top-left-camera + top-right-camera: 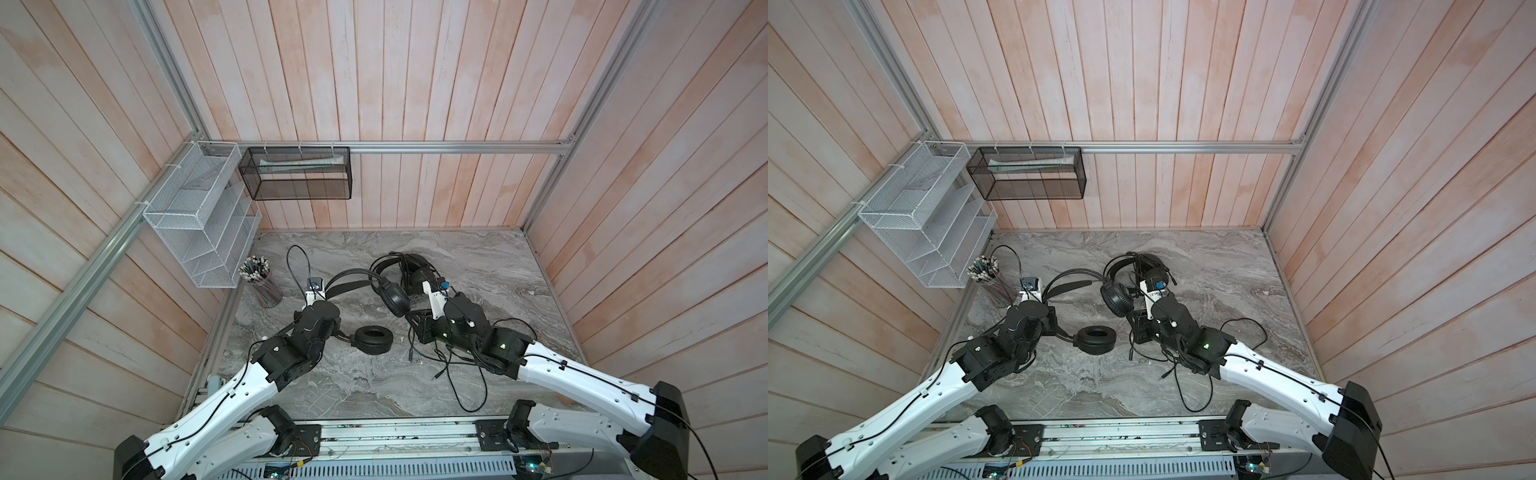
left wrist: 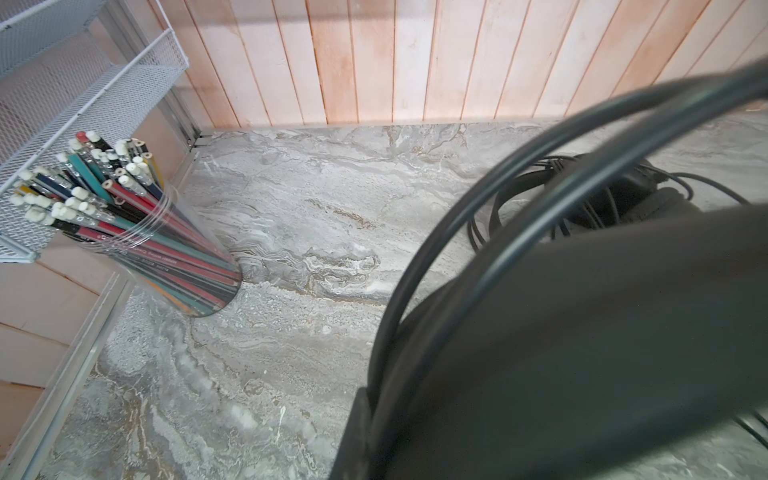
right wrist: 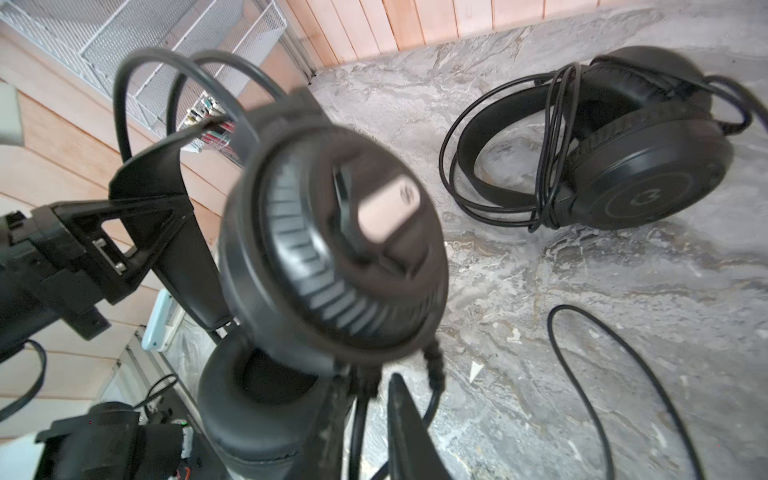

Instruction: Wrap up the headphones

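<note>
Working from both top views and the wrist views, logged left gripper (image 1: pixel 326 294) closed tight on the headband of the lifted headset (image 1: pixel 395 297), one earcup raised near the right wrist, lower earcup (image 1: pixel 374 338) hanging above the marble-patterned table (image 1: pixel 332 386). Found right gripper (image 3: pixel 365 390) partly parted, cable (image 3: pixel 357 419) running between the jaws but seemingly not pinched. Noted the rest of that cable strewn on the table beneath the right arm, not wound. Saw wrapped headset (image 3: pixel 623 166) lying farther back, cord coiled across its band. Judged step in hand as taking hold of the cable for winding. Judged it best done by closing on the cable near the earcup, keeping gentle tension, laying turns across the band as on the finished set, holding the left grip steady, and steering clear of the arm's own wiring. Recorded containers: clear cup (image 2: pixel 224 282) packed with pencils (image 2: pixel 104 183), erasers up; black mesh basket (image 1: pixel 297 191) on the rail, holding one pale tube (image 1: pixel 303 164); white mesh organiser (image 1: pixel 183 216), nothing made out in its tiers.
</note>
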